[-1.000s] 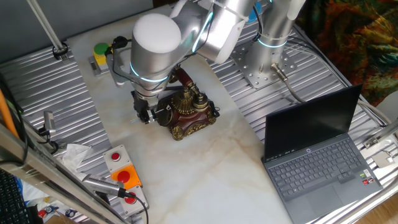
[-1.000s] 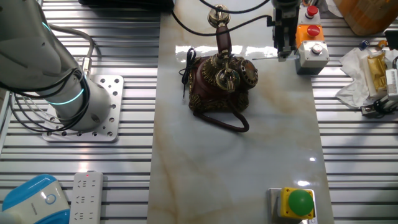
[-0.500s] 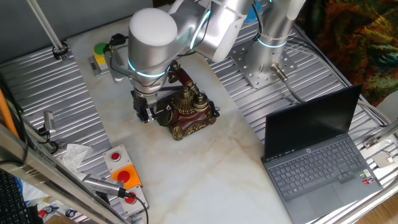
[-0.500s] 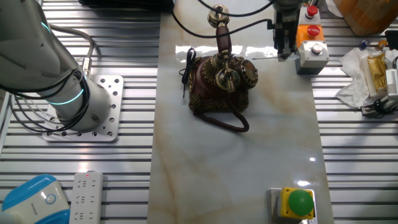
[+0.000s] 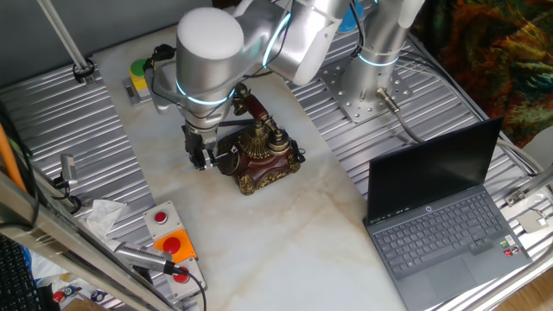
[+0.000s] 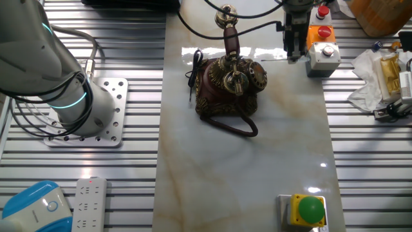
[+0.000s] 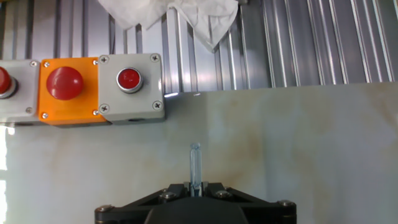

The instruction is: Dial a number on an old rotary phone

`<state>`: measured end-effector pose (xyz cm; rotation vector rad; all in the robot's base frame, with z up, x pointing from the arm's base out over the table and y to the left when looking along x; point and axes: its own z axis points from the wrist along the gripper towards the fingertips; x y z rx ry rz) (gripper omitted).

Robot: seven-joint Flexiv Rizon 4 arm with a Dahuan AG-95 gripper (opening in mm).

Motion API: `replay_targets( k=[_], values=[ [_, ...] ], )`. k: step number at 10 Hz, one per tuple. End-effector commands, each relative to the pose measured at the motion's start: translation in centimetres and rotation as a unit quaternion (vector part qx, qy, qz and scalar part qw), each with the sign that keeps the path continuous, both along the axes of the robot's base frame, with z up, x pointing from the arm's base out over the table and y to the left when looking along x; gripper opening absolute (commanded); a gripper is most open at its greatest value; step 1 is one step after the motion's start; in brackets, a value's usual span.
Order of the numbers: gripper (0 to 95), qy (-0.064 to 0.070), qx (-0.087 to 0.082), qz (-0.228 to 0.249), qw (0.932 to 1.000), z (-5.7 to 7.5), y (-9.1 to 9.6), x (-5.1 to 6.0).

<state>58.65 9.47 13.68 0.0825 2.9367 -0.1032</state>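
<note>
Two fixed views look down from opposite sides — both see the phone — the hand view faces tabletop closely.

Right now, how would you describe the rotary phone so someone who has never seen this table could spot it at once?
Look at the pale marble slab running between the ribbed metal panels. Near its middle stands the old rotary phone, a small dark red body with brass-gold trim and feet and a handset lying across its top. Its ornate look sets it apart from the plain button boxes nearby.
</note>
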Motion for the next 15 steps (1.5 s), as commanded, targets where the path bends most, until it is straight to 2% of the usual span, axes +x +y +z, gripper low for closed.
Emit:
replay_targets(
  k=[1, 2, 6, 8, 11, 15],
  values=[
    [0.0, -0.008, 0.003, -0.002, 1.0, -0.4, 0.1, 0.2],
    [0.0, -0.014, 0.001, 0.002, 0.9999, -0.8, 0.0, 0.3],
    [0.0, -0.022, 0.0, 0.009, 0.9997, -2.1, -0.3, 0.4],
    [0.0, -0.023, 0.0, 0.011, 0.9997, -2.1, -0.5, 0.2],
    [0.0, -0.021, 0.0, 0.017, 0.9996, -1.2, -1.7, -0.7],
    [0.0, -0.021, 0.007, 0.012, 0.9997, -1.1, -1.8, -1.1]
  ],
)
